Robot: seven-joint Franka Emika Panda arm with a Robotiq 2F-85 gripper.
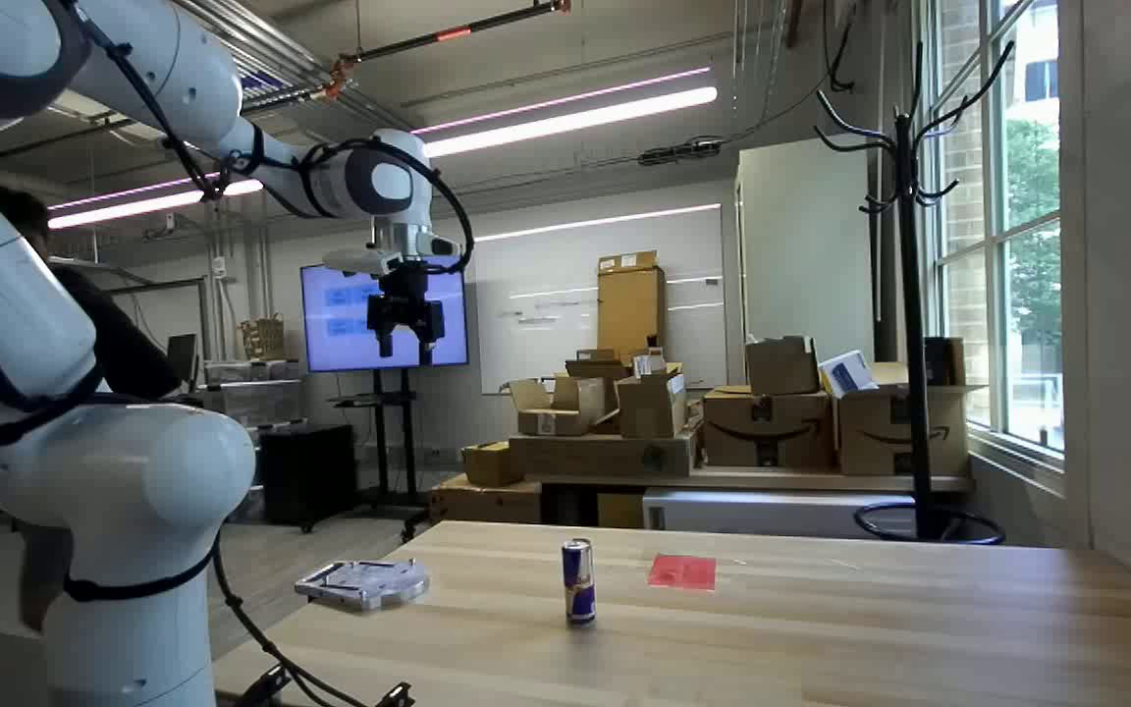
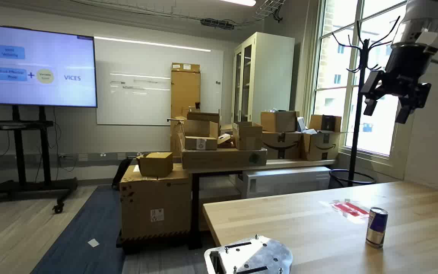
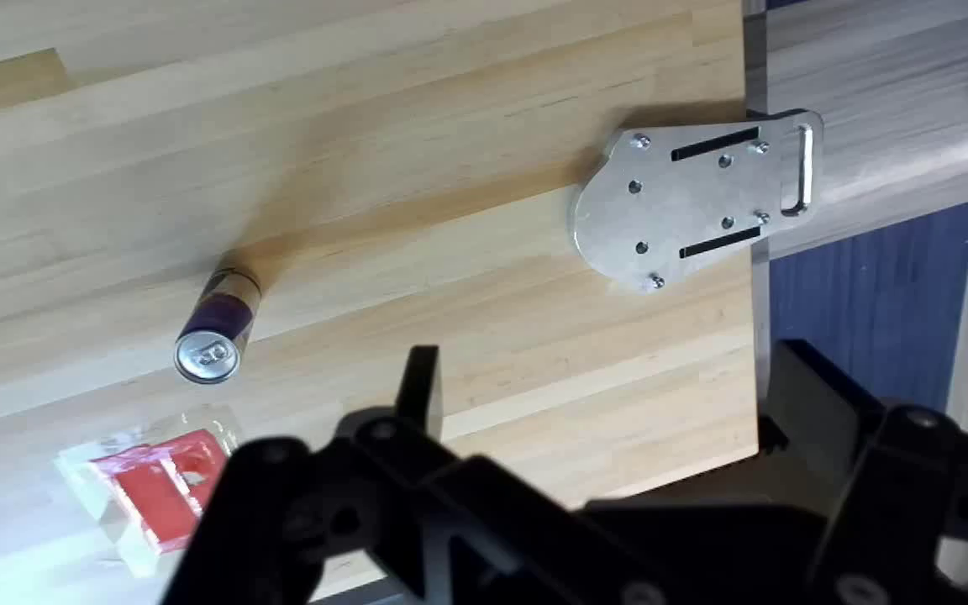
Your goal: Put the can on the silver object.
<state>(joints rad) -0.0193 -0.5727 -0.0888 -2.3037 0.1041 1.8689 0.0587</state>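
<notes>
The can (image 1: 579, 582) is a slim dark blue-purple and silver cylinder standing upright on the wooden table; it also shows in an exterior view (image 2: 376, 227) and at the left of the wrist view (image 3: 222, 319). The silver object (image 1: 364, 583) is a flat metal plate with slots and screws, also in an exterior view (image 2: 251, 257) and the wrist view (image 3: 686, 197). Its slotted end reaches past the table edge. Nothing stands on it. My gripper (image 1: 405, 353) is open and empty, high above the table, apart from both; it shows in an exterior view (image 2: 386, 115) and the wrist view (image 3: 608, 370).
A flat red-pink piece (image 1: 681, 571) lies on the table (image 1: 821, 638) near the can, also in the wrist view (image 3: 165, 491). Cardboard boxes (image 1: 767, 427) and a coat stand (image 1: 909, 295) are behind the table. A person (image 1: 109, 329) is behind the arm.
</notes>
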